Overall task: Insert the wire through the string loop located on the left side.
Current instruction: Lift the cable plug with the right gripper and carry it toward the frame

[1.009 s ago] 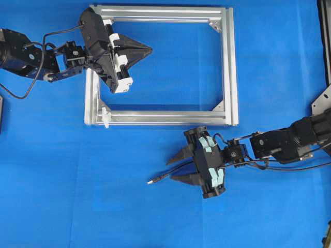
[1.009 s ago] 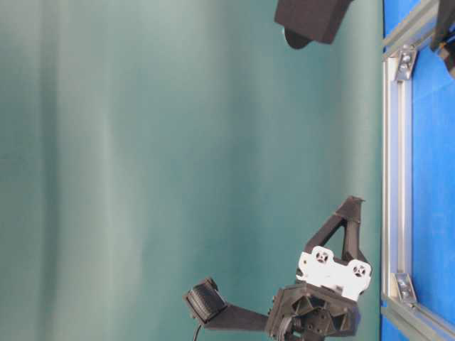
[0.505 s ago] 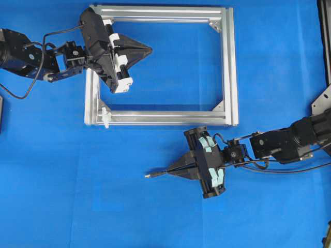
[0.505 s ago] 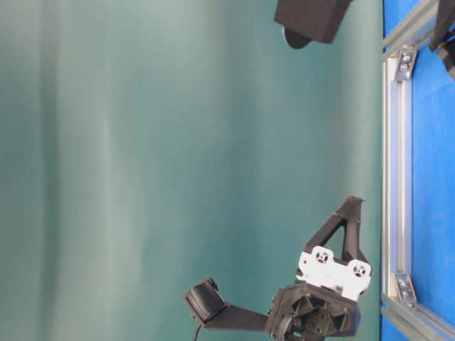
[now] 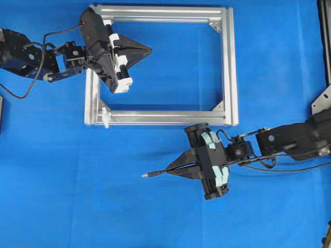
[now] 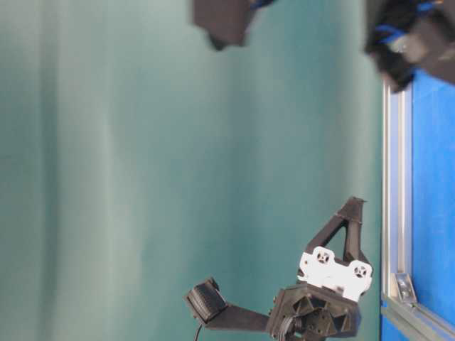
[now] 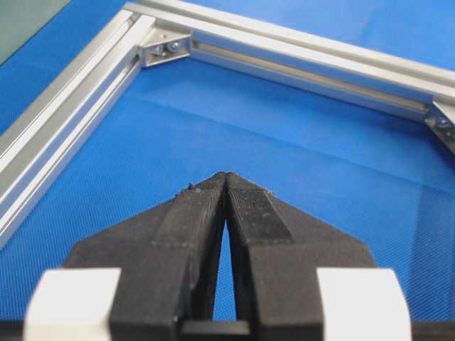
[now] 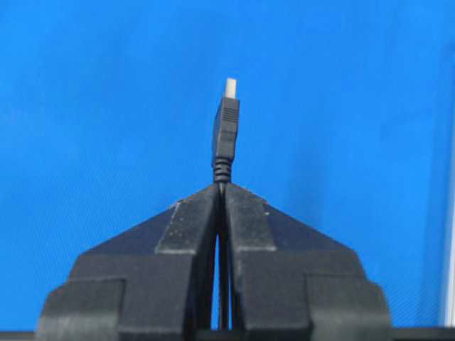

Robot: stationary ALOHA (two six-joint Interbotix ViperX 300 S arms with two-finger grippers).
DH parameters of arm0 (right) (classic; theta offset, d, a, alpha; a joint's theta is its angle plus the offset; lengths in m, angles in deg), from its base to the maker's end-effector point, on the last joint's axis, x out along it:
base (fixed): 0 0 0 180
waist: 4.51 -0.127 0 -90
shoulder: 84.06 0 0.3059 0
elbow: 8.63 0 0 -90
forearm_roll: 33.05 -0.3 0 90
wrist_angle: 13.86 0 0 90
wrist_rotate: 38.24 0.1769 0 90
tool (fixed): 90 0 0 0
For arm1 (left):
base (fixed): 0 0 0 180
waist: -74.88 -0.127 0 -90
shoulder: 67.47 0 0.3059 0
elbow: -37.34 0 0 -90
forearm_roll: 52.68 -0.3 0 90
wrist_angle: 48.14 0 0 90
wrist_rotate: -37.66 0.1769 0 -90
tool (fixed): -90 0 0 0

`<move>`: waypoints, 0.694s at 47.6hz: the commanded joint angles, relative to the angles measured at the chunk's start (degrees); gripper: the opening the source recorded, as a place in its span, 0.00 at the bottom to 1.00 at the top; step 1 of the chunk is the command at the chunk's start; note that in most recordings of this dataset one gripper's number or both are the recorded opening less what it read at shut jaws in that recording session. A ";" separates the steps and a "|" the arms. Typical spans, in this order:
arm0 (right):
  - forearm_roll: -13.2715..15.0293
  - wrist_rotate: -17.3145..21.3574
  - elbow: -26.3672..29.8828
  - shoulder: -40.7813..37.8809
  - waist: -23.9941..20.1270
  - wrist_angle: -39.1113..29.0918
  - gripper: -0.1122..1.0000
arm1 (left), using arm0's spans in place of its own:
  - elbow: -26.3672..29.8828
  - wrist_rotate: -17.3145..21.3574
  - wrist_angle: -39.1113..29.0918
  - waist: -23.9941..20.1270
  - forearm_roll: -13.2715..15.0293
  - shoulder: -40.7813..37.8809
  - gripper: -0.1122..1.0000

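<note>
The right gripper is squeezing the wire between its 2 fingers. In the right wrist view the jaws are pressed together on the wire just behind the plug, so only the short plug end is poking out in front. That looks like a good place to be holding it. The wire is thin, light and bendy, so a long free end would probably be drooping and wobbling. A short end should be staying straight and pointing where the gripper is pointing. The plug itself looks hard and stiff (it has a small pale metal tip), and that part should be the easy bit to push through a hole.

From above, the plug is sitting over the blue cloth, below the silver frame and pointing left. The rest of the wire is trailing back to the right under the arm.

The left gripper is hanging over the left part of the frame with its 2 fingers closed together and nothing between them.

The string loop seems to be the tiny white bit at the frame's lower left corner. It is too small to see clearly. It is well apart from the plug. It looks soft and floppy, so a bump could be pushing it flat.
</note>
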 commanded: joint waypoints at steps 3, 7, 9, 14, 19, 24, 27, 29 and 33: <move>-0.18 -0.09 1.93 4.48 -0.09 -3.69 0.10 | 0.44 -0.09 0.26 0.09 -0.18 1.58 0.10; -0.18 -0.09 2.37 5.19 -0.09 -5.10 0.10 | 0.44 -0.18 0.26 0.09 -0.18 1.58 0.10; -0.18 -0.09 2.46 5.27 -0.09 -5.19 0.10 | 0.44 -0.18 0.26 0.09 -0.18 1.58 0.10; -0.18 -0.09 2.55 5.19 -0.09 -5.19 0.10 | 0.35 -0.26 0.26 0.18 -0.18 1.67 0.10; -0.18 -0.09 2.46 5.27 -0.09 -5.19 0.10 | 0.35 -0.26 0.18 0.18 -0.18 1.58 0.10; -0.18 -0.26 2.46 5.19 -0.09 -5.19 0.10 | 0.35 -0.26 0.18 0.18 -0.18 1.58 0.10; -0.09 -0.26 2.46 5.27 -0.09 -5.19 0.10 | 0.35 -0.26 0.18 0.26 -0.18 1.58 0.10; -0.09 -0.26 2.46 5.19 -0.09 -5.19 0.10 | 0.35 -0.26 0.18 0.26 -0.18 1.58 0.10; -0.09 -0.26 2.46 5.27 -0.09 -5.19 0.10 | 0.35 -0.26 0.18 0.35 -0.18 1.58 0.10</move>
